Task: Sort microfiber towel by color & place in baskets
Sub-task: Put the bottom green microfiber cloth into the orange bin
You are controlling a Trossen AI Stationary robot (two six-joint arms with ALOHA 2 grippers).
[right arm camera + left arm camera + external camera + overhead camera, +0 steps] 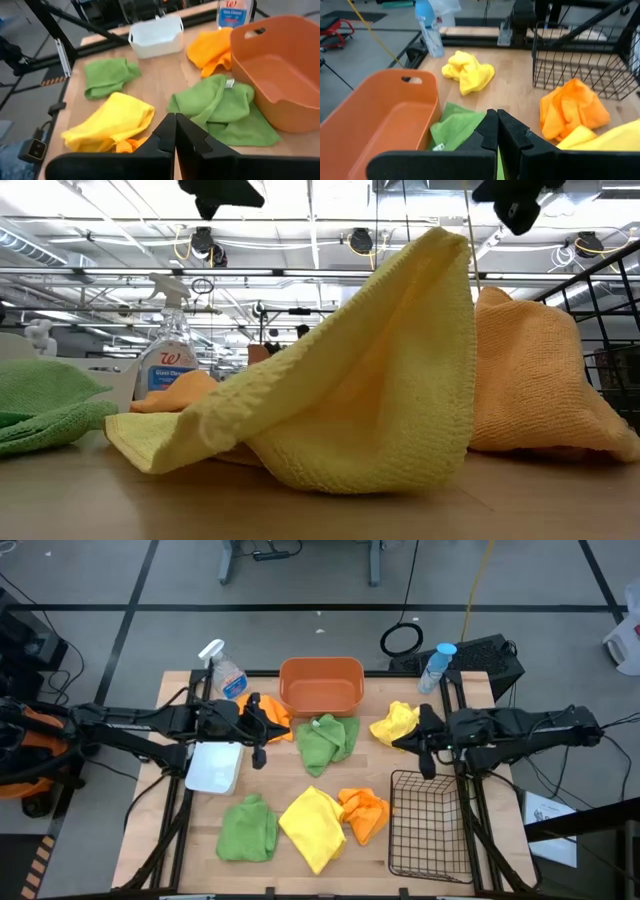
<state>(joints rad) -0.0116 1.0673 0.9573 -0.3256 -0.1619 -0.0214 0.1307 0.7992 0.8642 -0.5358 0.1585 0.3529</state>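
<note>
Looking straight down, you see the orange tub [321,685] at the middle of the desk's [500,830] far edge, the white bin [214,768] near the left edge, and the black wire basket [429,823] in the near right corner. All three hold no towels.

Your left pincer [262,727] hangs shut and empty above the desk between the white bin and the orange tub, beside an orange towel [276,720]. Your right pincer [424,739] is also closed on nothing, just beyond the wire basket and next to a yellow towel [394,723].

A green towel [328,739] lies just in front of the tub. Along the near edge lie another green towel [248,829], a large yellow towel [314,827] and a second orange towel [364,813] touching it.

Two spray bottles [224,668] stand at the far edge, one either side of the tub.
</note>
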